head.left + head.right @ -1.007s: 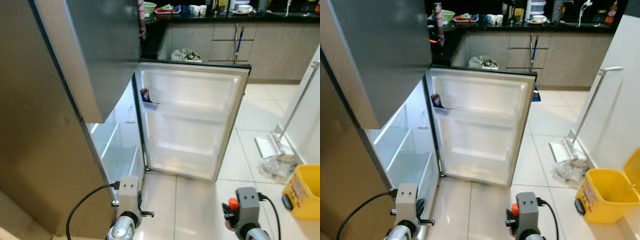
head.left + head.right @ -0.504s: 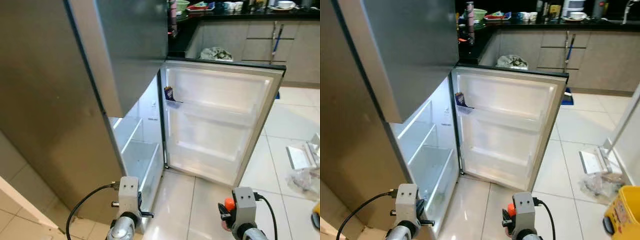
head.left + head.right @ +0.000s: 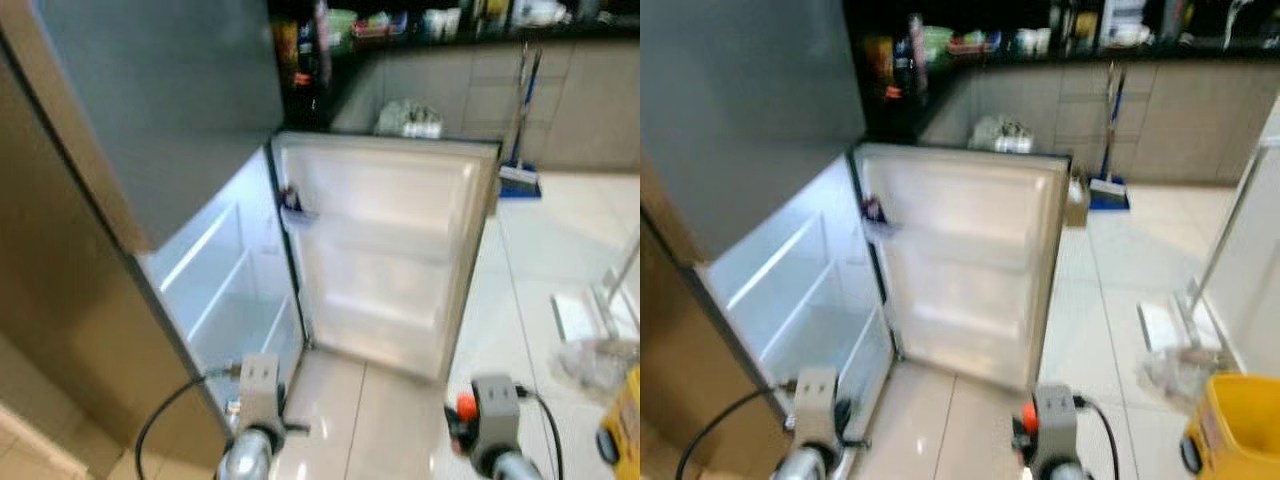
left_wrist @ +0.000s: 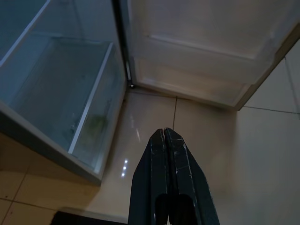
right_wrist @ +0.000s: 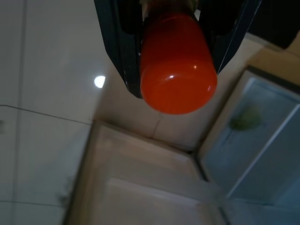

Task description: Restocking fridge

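Right gripper (image 5: pixel 176 70) is clamped on an orange-capped bottle (image 5: pixel 178 70), cap end pointing out past the black fingers (image 5: pixel 115 51), low over the pale tiled floor (image 3: pixel 530 260) in front of the fridge. Left gripper (image 4: pixel 166 140) has its fingers pressed together, holding nothing, hanging over the tiles just beside the fridge's bottom corner.

Fridge door (image 3: pixel 385 250) stands swung wide open. Its white door shelves look bare except for a small dark item (image 3: pixel 291 200) in the top shelf by the hinge, too blurred to identify. Fridge compartment (image 3: pixel 790 290) is lit, with glass shelves and a clear lower drawer (image 4: pixel 61 89); a small greenish item can be made out in the drawer.

Compared with half a second ago, the whole view has shifted and gone blurrier, so the camera moved. The yellow bin (image 3: pixel 1235 425) is back at the right edge, with a mop (image 3: pixel 1185 310) near it.

Open tile lies between the door's free edge and the bin. Kitchen counter (image 3: pixel 1060 45) sits behind, cluttered.
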### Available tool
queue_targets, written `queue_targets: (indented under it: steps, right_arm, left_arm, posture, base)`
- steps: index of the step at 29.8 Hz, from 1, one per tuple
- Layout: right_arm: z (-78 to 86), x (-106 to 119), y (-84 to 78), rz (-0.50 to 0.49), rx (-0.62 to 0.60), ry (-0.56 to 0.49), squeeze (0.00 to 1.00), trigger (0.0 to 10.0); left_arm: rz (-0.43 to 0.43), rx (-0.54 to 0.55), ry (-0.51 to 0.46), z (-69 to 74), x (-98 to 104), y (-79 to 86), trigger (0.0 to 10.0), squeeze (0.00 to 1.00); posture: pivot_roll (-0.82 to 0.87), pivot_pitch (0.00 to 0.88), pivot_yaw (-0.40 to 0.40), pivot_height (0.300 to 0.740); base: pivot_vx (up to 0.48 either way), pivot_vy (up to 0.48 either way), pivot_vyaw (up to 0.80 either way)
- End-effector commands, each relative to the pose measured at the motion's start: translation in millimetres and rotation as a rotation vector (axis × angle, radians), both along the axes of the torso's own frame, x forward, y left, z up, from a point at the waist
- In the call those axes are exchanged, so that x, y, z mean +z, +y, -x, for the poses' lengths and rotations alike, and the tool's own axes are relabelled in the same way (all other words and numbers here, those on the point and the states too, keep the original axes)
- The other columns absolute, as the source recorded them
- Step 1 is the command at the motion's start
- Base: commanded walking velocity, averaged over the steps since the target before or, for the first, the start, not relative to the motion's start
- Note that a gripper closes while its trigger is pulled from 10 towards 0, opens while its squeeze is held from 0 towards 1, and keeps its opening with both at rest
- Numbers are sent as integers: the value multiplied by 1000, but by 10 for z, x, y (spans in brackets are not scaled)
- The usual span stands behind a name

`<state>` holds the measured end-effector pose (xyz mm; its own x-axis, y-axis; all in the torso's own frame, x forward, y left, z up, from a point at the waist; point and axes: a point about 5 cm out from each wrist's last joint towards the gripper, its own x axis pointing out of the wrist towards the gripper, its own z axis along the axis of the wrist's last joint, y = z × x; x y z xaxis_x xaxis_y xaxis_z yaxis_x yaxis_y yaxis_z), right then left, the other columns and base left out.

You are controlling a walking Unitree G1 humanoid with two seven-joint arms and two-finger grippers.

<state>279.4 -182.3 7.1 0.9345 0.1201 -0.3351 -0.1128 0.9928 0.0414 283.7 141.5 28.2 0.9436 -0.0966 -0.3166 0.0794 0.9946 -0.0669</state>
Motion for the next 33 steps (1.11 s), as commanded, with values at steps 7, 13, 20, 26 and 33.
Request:
queue_targets:
  steps: [7,13,20,26,33]
  right_arm:
    - [8,-10,53,-16,6,0,0,10000]
    - [8,-7,58,-15,5,-2,0,10000]
    - [8,-7,54,-14,2,-3,0,10000]
    - [5,-3,54,-14,3,-5,0,10000]
    - [8,-3,54,-15,2,-6,0,10000]
  left_arm:
    - [-2,18,7,21,-18,55,10000,0]
    - [-19,2,40,31,-56,51,10000,0]
    - [-7,3,37,26,-48,50,10000,0]
    - [-5,2,36,26,-44,46,10000,0]
    - [1,-2,32,25,-37,39,10000,0]
  posture:
    - [-38,111,55,740]
    - [-41,110,57,740]
    - [-41,110,56,740]
    - [-42,111,58,740]
    - [-41,111,57,740]
  base:
    - [0,0,0]
    - [41,0,0]
    - [316,0,0]
    - [351,0,0]
    - [364,0,0]
